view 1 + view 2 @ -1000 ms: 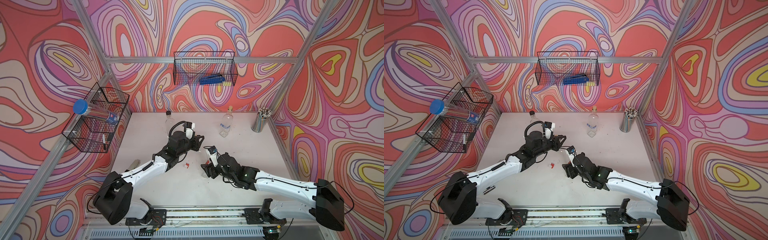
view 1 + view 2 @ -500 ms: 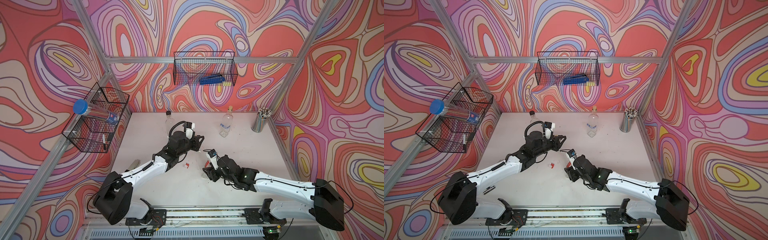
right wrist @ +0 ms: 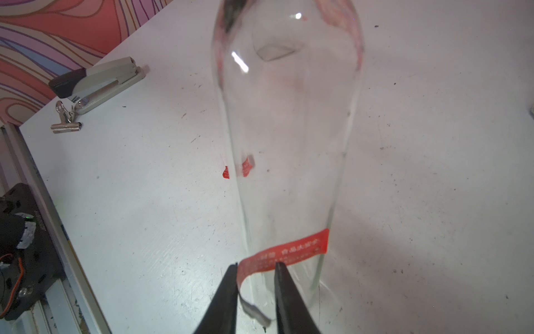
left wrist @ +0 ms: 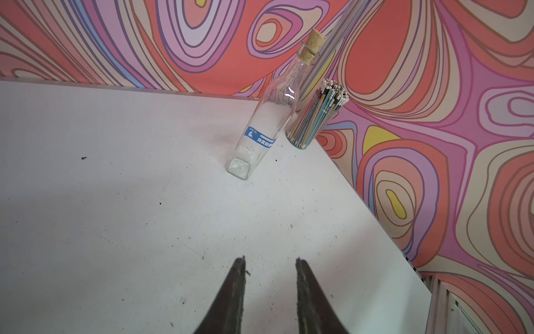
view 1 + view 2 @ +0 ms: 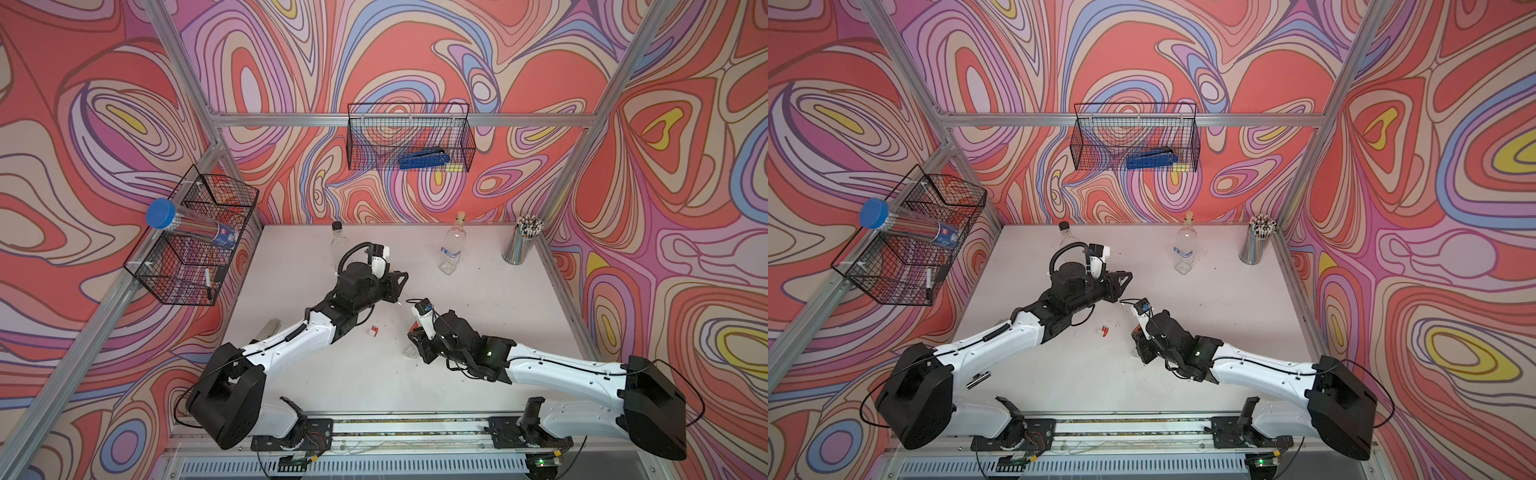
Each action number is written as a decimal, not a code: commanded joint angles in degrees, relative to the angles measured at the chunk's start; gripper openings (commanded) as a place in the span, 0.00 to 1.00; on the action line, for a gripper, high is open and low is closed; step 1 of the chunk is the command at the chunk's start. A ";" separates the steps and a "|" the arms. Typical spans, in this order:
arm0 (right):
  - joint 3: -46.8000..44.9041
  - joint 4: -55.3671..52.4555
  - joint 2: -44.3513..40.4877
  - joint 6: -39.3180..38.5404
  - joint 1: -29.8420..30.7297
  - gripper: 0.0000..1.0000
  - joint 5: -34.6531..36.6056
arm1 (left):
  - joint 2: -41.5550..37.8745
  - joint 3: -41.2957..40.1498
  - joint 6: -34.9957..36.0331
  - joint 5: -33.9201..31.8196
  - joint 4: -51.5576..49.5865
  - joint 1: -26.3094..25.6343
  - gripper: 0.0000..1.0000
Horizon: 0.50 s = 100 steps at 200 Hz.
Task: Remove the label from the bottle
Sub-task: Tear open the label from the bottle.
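Looking down the right wrist camera, I have the clear glass bottle (image 3: 289, 130) filling the view straight ahead of the right gripper (image 3: 255, 264). It is held upright over the white table. Its red label (image 3: 291, 251) is a thin strip round the base end, partly stuck to the glass, with one end curled free. That loose tail sits between my jaws, which are a narrow gap apart and not pinched on it.

I judge the strip light, limp and easy to tear, and the glass hard, slick and breakable. The free tail is the place to grip, close to where it leaves the glass. A red scrap (image 3: 225, 173) lies just beside the bottle. The left gripper (image 4: 270, 260) holds the bottle by its neck.

Well beyond the bottle, a metal cup (image 5: 515, 253) is packed with pencils, and a corked bottle (image 5: 451, 249) with a blue label looks empty. Higher up beyond the bottle, the back-wall wire basket (image 5: 374, 137) holds a blue tool (image 5: 424, 160). The side wire basket (image 5: 178, 270) holds a blue-capped clear tube (image 5: 195, 226).
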 commanded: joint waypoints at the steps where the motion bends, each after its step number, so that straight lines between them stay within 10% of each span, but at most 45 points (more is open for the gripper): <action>1: -1.17 0.74 0.21 0.35 0.27 0.25 0.02 | -0.25 0.47 -0.22 -0.23 0.03 -0.09 0.00; 40: -1.41 0.49 -0.27 0.73 0.29 0.47 0.02 | -0.42 0.10 -0.13 -0.24 0.29 -0.07 0.00; 100: -2.02 0.78 -0.89 1.34 0.32 0.35 -0.71 | -0.51 -0.25 -0.22 -0.16 0.69 -0.07 0.00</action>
